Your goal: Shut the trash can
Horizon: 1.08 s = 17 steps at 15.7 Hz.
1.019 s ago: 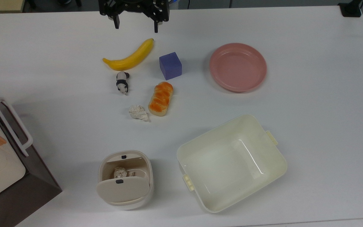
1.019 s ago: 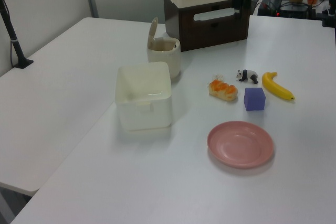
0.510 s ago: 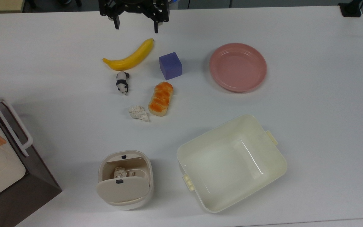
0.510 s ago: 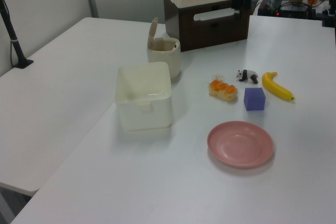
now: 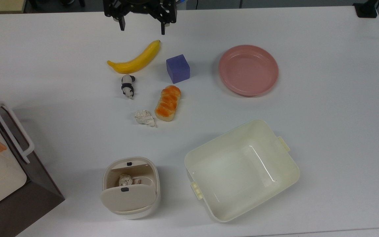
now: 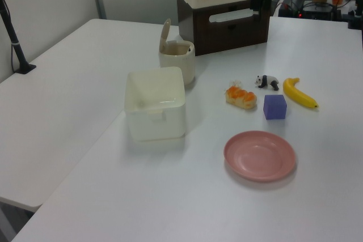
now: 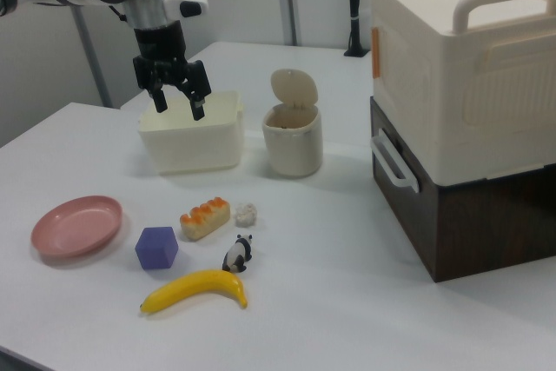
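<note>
The trash can (image 5: 131, 187) stood on the white surface (image 5: 334, 108) with its hinged lid (image 5: 128, 197) raised, near the top view's lower edge. In the right view the lid (image 7: 289, 87) stood almost upright above the rim. A small black button (image 5: 129, 163) sat on the rim opposite the lid, and crumpled paper (image 5: 125, 180) lay inside. No writing or label could be read on the can.

Just to the top view's right of the trash can sat a cream tub (image 5: 242, 169), tilted and close but apart from it. To the top view's left of the can stood a dark brown box (image 5: 25, 194) with a white handle (image 5: 12, 131), carrying a cream case (image 7: 460, 67).

Beyond the can, toward the top view's upper edge, lay a paper wad (image 5: 145, 118), a bread loaf (image 5: 167, 103), a toy panda (image 5: 127, 86), a purple cube (image 5: 177, 68) and a banana (image 5: 135, 58). A pink plate (image 5: 248, 70) sat well off to the top view's right.

The pincer (image 5: 141, 28) hung at the surface's far edge above the banana, well apart from the can, its fingers (image 7: 197, 103) spread wide and holding nothing. Bare surface lay between the paper wad and the can.
</note>
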Each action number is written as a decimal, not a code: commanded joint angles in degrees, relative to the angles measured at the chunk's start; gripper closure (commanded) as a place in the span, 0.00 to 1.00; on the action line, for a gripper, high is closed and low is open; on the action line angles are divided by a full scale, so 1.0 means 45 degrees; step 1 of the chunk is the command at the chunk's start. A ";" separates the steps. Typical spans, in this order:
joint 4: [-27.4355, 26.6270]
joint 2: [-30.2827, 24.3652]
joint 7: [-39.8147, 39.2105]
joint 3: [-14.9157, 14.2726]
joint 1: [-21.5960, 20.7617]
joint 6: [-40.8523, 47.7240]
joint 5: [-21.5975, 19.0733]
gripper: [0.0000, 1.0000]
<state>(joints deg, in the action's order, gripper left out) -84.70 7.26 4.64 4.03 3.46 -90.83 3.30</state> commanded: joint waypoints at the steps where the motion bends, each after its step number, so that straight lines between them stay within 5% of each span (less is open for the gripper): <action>1: -0.0201 -0.0109 -0.0348 -0.0094 -0.0105 -0.0226 -0.0206 0.29; 7: -0.0220 -0.0089 -0.0834 -0.0094 -0.0106 -0.0226 -0.0225 0.97; 17: -0.0201 0.0145 -0.0934 -0.0094 -0.0086 -0.1101 -0.0186 1.00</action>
<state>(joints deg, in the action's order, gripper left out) -84.80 7.80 1.77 4.05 3.41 -91.37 3.29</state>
